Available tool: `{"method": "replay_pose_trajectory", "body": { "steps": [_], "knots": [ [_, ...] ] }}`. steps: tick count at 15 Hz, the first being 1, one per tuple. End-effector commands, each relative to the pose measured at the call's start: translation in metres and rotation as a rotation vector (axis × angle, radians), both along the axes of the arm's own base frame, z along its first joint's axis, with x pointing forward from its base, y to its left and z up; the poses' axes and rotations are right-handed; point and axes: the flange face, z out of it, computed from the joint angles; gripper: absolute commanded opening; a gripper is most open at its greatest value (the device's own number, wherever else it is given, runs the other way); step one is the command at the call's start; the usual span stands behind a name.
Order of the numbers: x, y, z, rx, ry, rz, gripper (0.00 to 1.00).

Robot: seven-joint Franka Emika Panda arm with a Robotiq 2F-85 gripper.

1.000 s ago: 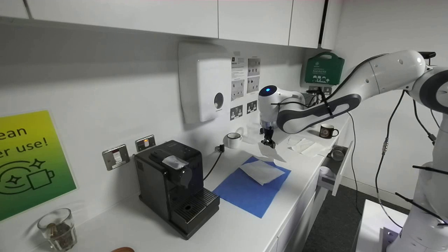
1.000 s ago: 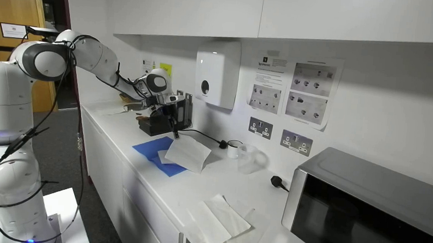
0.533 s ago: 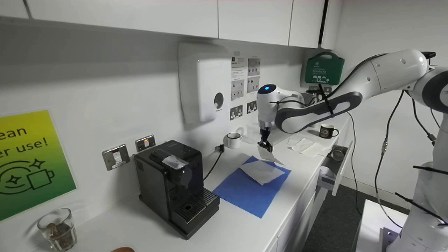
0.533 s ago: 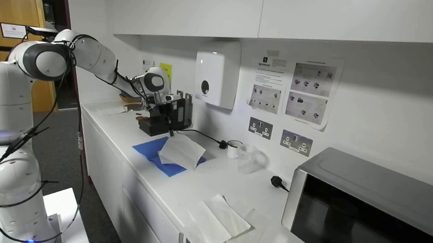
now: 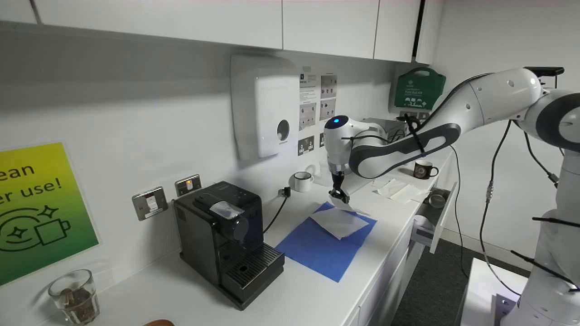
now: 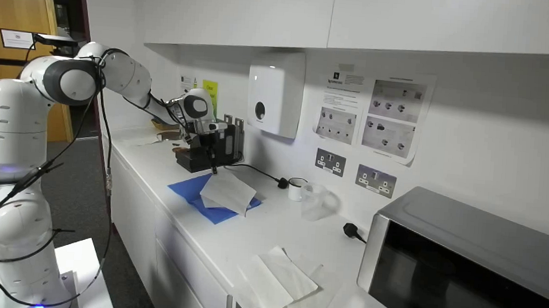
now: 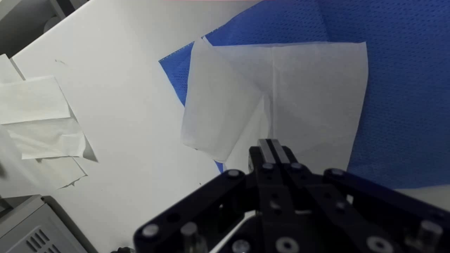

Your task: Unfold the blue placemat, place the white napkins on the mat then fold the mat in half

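Note:
The blue placemat (image 5: 317, 256) lies flat on the counter beside the coffee machine, one corner toward the counter's front. On its far half rests a white napkin (image 5: 340, 222). Just above that, my gripper (image 5: 339, 197) is shut on the edge of another white napkin (image 6: 230, 193), which slants down from the fingertips and covers part of the mat. Seen from the wrist, the finger pads (image 7: 266, 151) stand close together over overlapping white sheets (image 7: 316, 84); the pinched edge is hidden there. More napkins (image 6: 289, 283) lie loosely piled farther along the counter.
A black coffee machine (image 5: 226, 244) stands close to the mat. Along the wall are a plug (image 6: 282, 183), a white mug (image 6: 297, 189) and a clear container (image 6: 313, 202). A microwave (image 6: 416, 265) and an open drawer (image 5: 442, 203) are near the napkin pile.
My gripper has moved toward the coffee machine and sunk lower, carrying the pinched napkin. That napkin now hangs more directly over the mat and the sheet on it.

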Motion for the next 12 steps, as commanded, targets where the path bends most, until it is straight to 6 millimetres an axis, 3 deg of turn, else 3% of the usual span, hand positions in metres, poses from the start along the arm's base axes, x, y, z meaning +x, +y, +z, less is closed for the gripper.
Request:
{"method": "replay_pose_trajectory", "body": {
  "steps": [1, 12],
  "knots": [
    [0.02, 0.008, 0.0, -0.002, 0.016, -0.031, 0.0],
    [0.042, 0.031, -0.01, -0.022, 0.072, -0.019, 0.0]
  ]
}}
